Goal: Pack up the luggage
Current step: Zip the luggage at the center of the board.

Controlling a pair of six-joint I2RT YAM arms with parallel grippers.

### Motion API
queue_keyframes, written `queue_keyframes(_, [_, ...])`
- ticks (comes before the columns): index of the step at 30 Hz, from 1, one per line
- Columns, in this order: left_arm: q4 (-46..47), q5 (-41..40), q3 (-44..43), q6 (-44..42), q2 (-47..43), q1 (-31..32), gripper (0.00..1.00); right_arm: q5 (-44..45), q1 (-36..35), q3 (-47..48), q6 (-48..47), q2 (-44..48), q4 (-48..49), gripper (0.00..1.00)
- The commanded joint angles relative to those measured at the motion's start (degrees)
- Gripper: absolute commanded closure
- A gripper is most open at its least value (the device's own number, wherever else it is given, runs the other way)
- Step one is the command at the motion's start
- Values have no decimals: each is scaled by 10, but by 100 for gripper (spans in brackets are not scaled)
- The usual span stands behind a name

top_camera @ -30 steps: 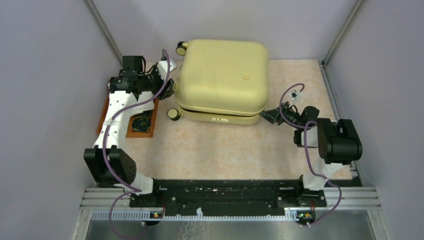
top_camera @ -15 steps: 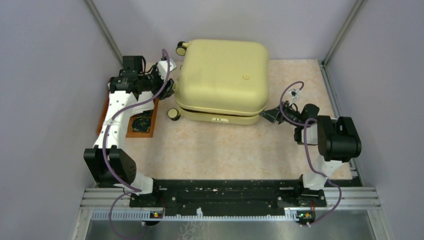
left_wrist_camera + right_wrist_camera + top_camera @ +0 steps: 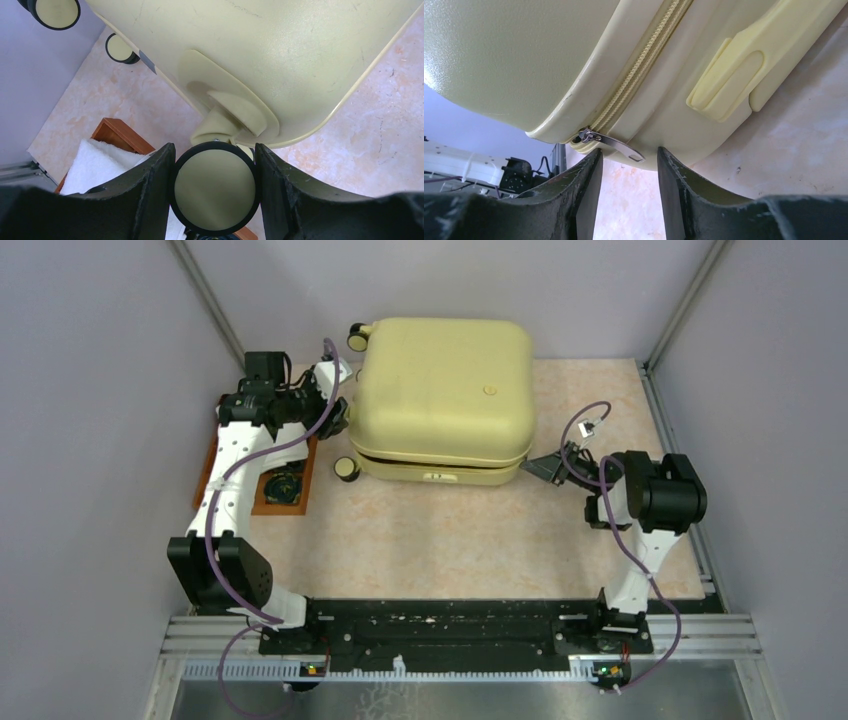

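Observation:
The luggage (image 3: 440, 390), a pale yellow hard-shell suitcase, lies flat and closed at the back of the table. My left gripper (image 3: 335, 415) is at its left side, shut on one of its black-and-cream wheels (image 3: 215, 187). Two more wheels (image 3: 55, 11) show beyond it. My right gripper (image 3: 545, 468) is open at the suitcase's front right corner. In the right wrist view its fingertips (image 3: 596, 155) sit just below the silver zipper pull (image 3: 611, 142), which hangs from the cream zipper (image 3: 644, 60); the gripper (image 3: 629, 152) holds nothing.
A brown wooden tray (image 3: 215, 455) lies under the left arm with a dark round object (image 3: 283, 487) and a white towel (image 3: 95, 160) on it. Grey walls close in the left, back and right sides. A moulded handle (image 3: 734, 75) protrudes from the suitcase's side.
The right arm's upper links have swung in and turned while its gripper stays at the suitcase corner. The suitcase has shifted slightly left. The left arm has not moved.

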State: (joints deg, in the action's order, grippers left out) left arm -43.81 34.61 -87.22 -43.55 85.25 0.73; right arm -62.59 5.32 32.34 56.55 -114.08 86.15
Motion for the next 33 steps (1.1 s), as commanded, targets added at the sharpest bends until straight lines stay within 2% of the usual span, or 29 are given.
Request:
queue_keyframes(1, [52,47,-34,3,-26,5,100,19,-12,4,3,0,125,57])
queue_keyframes(7, [48,42,-37,-3,-27,5,100,27,-12,14,7,9,125,56])
queue_keyframes(16, [53,48,-36,-1,-23,4,100,14,-12,18,27,45,125,66])
queue_keyframes(22, [54,49,-43,1,-17,4,100,12,-19,3,28,56,125,95])
queue_keyframes(24, [54,50,-38,1,-19,5,100,14,-21,-6,23,63,125,100])
queue_keyframes(33, [50,65,-37,30,-25,4,100,40,-22,-37,9,99,124,100])
